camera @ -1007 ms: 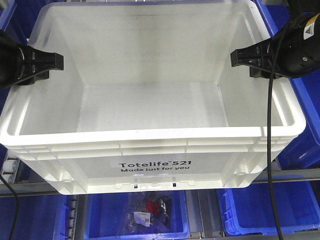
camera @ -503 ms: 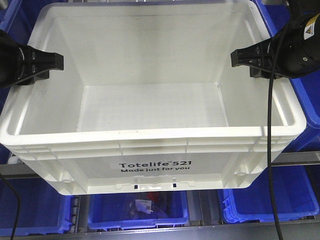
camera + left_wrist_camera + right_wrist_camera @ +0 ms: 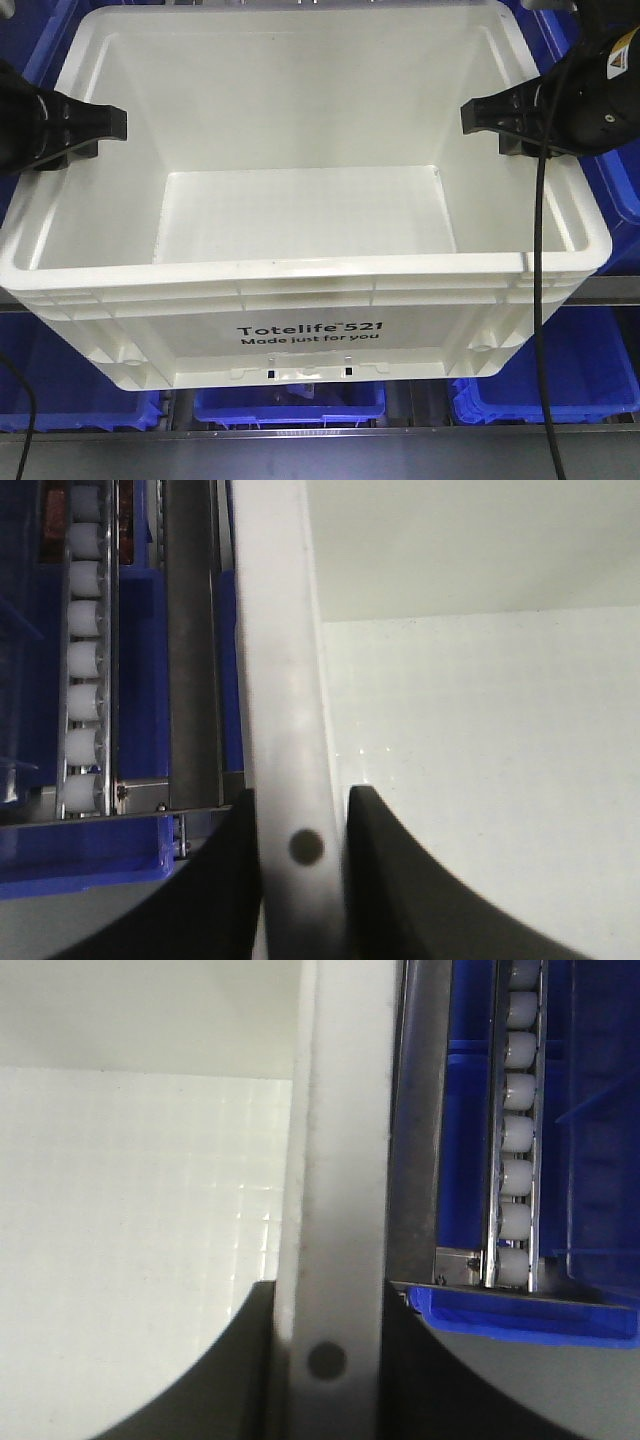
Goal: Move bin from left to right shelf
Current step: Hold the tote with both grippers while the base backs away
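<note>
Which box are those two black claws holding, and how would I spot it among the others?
Find the grey metal rack holding blue bins. In front of it, filling the front view, is the bin, its side rims clamped by the left gripper and right gripper. It is the only white one: large, empty, with black "Totelife 521" print on its near wall.

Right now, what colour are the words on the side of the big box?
Black print on the white bin, clearest in the front-facing view.
</note>
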Robot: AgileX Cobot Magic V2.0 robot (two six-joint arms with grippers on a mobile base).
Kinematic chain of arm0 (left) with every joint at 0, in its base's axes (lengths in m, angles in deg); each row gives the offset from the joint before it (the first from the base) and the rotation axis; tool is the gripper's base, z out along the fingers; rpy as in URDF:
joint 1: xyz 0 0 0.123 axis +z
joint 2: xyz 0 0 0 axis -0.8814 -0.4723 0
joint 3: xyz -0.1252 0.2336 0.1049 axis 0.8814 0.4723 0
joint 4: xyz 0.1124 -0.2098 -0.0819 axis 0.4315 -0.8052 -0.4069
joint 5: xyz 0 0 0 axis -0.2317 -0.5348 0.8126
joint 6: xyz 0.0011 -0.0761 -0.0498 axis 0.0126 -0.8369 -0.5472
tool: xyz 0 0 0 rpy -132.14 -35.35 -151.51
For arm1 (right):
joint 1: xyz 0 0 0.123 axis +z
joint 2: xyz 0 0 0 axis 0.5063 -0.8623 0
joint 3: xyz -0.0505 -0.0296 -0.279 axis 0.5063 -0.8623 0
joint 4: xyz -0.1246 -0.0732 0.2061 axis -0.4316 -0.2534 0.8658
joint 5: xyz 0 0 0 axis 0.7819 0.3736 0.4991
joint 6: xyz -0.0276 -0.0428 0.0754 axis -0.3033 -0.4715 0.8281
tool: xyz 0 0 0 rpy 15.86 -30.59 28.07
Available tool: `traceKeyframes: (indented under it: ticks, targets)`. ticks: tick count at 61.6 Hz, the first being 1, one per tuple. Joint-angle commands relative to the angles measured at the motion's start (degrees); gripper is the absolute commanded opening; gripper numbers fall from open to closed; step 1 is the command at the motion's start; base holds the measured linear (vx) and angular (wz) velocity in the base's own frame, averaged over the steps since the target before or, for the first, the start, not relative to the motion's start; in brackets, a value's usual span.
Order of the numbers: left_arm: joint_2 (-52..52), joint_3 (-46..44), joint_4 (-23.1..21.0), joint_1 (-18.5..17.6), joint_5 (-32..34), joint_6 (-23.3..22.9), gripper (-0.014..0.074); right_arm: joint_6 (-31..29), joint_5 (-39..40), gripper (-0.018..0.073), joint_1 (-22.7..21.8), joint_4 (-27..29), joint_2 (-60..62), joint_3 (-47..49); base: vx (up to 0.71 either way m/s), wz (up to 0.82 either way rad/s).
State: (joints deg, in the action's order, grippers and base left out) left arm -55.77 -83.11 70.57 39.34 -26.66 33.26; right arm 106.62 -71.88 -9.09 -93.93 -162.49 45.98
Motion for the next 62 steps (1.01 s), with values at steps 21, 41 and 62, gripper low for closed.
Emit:
traceKeyframes:
  ticks: [21, 41, 62]
  targets:
    - [2.2, -2.4, 2.2, 0.0, 5.6, 0.5, 0.0144, 0.0, 6.8, -0.0008, -0.3, -2.2, 2.5, 2.4, -0.12, -0.05]
    - [2.2, -2.4, 2.2, 0.0, 5.6, 0.5, 0.0144, 0.0, 6.7, -0.0008, -0.3, -2.2, 2.5, 2.4, -0.10, -0.15]
    - [2.2, -2.4, 2.2, 0.0, 5.6, 0.5, 0.0144, 0.0, 6.7, -0.0008, -0.3, -2.3, 2.5, 2.4, -0.08, -0.24]
